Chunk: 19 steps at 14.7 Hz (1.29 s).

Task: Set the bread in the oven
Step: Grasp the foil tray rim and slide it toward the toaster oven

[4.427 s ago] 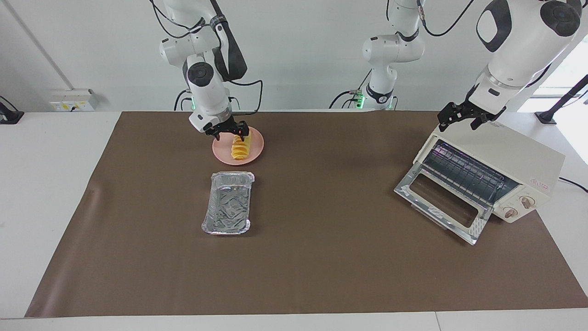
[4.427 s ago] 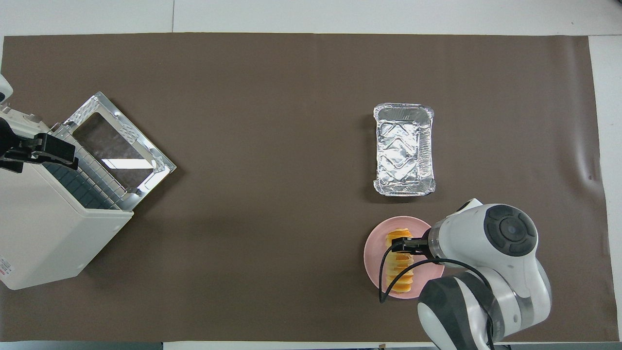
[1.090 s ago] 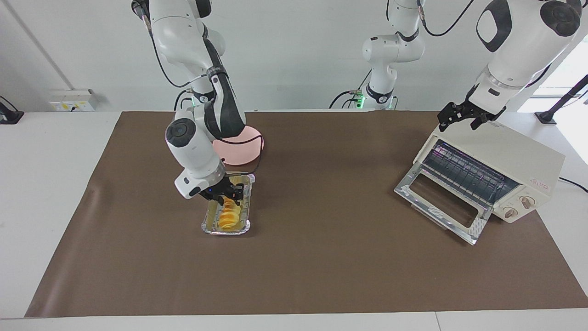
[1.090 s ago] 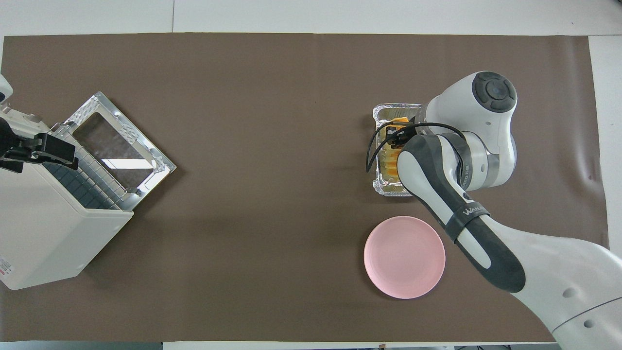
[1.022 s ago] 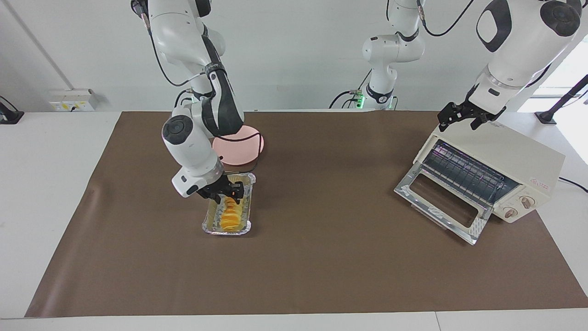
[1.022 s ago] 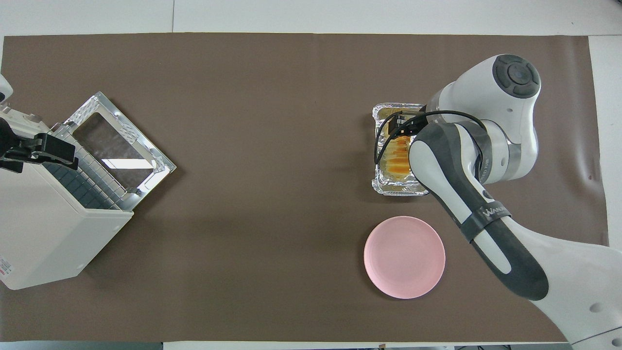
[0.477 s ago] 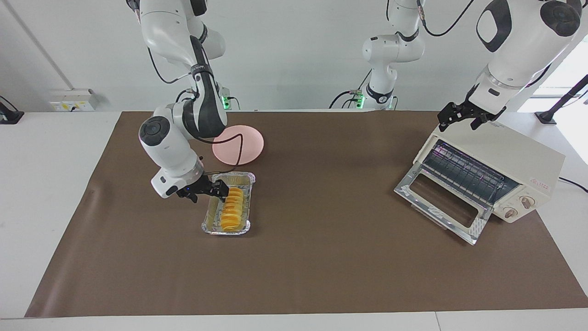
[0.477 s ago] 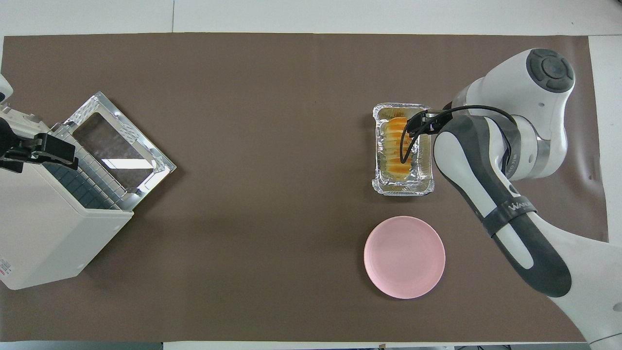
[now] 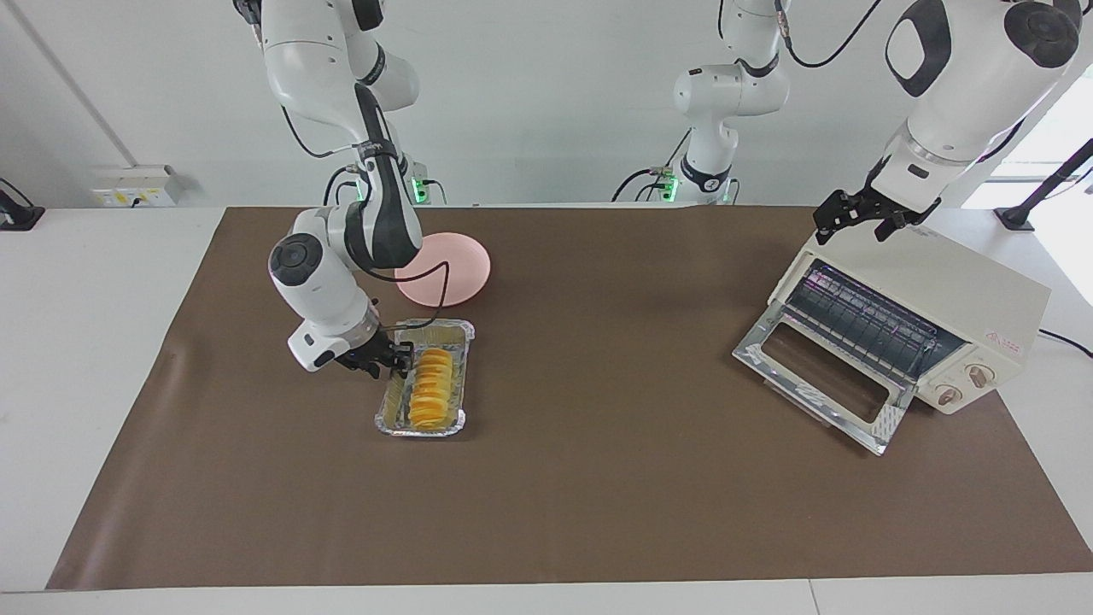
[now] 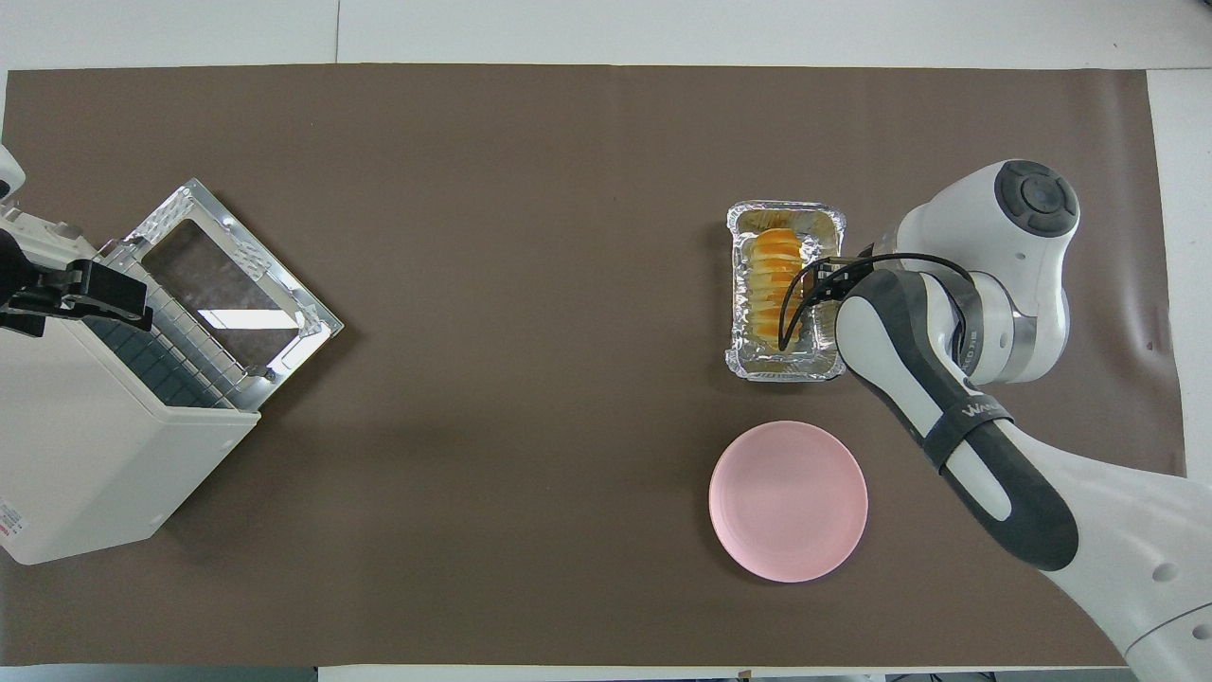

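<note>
At the foil tray's (image 9: 424, 389) long rim, your right gripper (image 9: 386, 360) has left the bread (image 9: 429, 388) lying inside; it is partly open, but I cannot tell whether it is moving. Left gripper (image 9: 864, 216) waits open over the oven (image 9: 939, 299), so tray transfer looks next.

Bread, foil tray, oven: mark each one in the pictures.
bread (image 10: 775, 284), overhead view, middle of the loaf
foil tray (image 10: 784, 371), overhead view, rim nearest the robots
oven (image 9: 939, 280), facing view, top panel
</note>
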{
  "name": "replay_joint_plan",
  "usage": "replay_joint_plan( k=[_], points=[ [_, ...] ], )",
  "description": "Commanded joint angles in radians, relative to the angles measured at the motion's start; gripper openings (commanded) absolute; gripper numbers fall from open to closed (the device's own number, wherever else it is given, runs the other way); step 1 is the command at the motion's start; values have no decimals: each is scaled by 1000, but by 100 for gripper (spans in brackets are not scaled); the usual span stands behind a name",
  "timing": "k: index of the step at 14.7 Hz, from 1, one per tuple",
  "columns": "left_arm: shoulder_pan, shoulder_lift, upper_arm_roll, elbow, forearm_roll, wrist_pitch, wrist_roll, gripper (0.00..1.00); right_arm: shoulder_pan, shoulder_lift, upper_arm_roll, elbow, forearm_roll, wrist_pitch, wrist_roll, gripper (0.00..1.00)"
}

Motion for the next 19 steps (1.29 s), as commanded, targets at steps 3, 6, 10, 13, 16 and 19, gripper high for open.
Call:
replay_joint_plan(
  k=[3, 6, 10, 13, 16, 19],
  points=[
    [-3, -12, 6, -10, -5, 5, 1, 100, -5, -22, 9, -19, 89, 24, -38, 0],
    [-3, -12, 6, -12, -5, 5, 1, 100, 3, -17, 32, 60, 99, 4, -25, 0],
    [-3, -12, 6, -12, -5, 5, 1, 100, 64, 12, 66, 230, 135, -76, 63, 0],
    [-3, -12, 6, -12, -5, 5, 1, 100, 186, 62, 66, 336, 124, -84, 184, 0],
    [-3, -12, 6, -12, -5, 5, 1, 100, 266, 157, 66, 489, 122, -111, 273, 0],
    [-3, -12, 6, -10, -5, 3, 1, 100, 355, 262, 61, 614, 116, -111, 398, 0]
  ],
)
